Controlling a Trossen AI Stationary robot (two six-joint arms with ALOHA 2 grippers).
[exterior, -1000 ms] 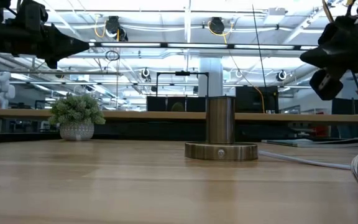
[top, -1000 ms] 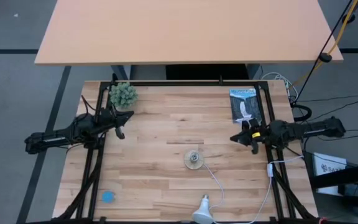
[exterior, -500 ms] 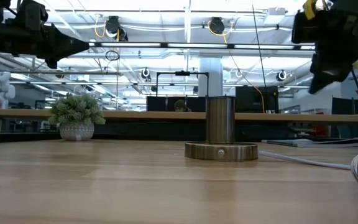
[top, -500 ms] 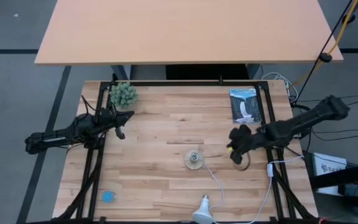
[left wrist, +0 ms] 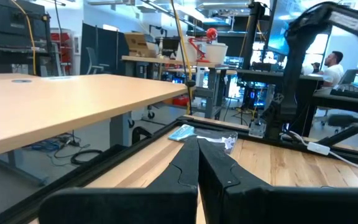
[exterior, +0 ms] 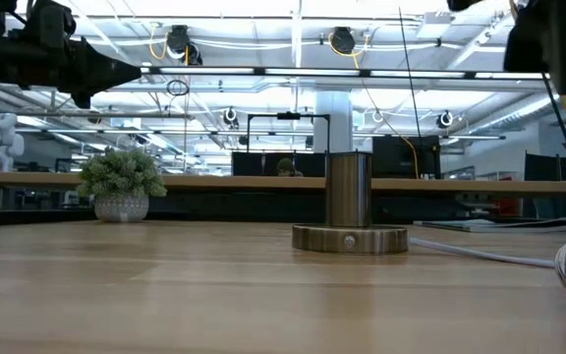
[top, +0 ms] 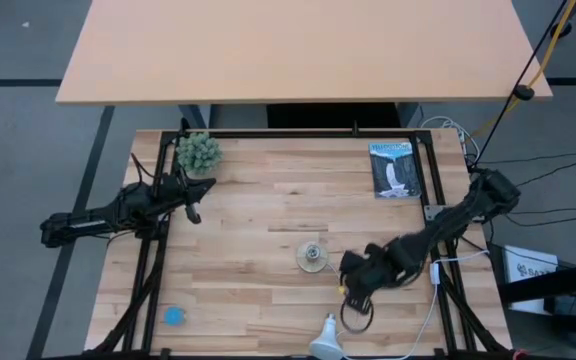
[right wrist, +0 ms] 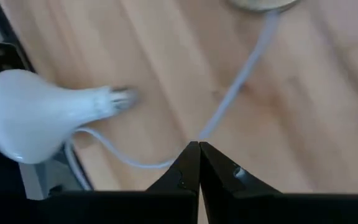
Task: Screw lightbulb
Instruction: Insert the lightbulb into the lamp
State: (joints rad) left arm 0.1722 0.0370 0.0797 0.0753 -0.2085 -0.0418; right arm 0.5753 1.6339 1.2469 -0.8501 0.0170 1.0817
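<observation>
Right end effector [top: 352, 290], fingers pressed together and holding nothing, hovers just past the lightbulb [top: 327, 338], which lies on its side at the counter's [top: 248, 230] near edge, screw base toward the end effector; left end effector [top: 194, 205], also closed, waits well apart.

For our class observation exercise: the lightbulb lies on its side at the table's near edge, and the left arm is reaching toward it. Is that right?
Not quite. The high view shows the right gripper reaching toward the lightbulb; the left gripper waits near the plant. The bulb does lie at the near edge.
</observation>
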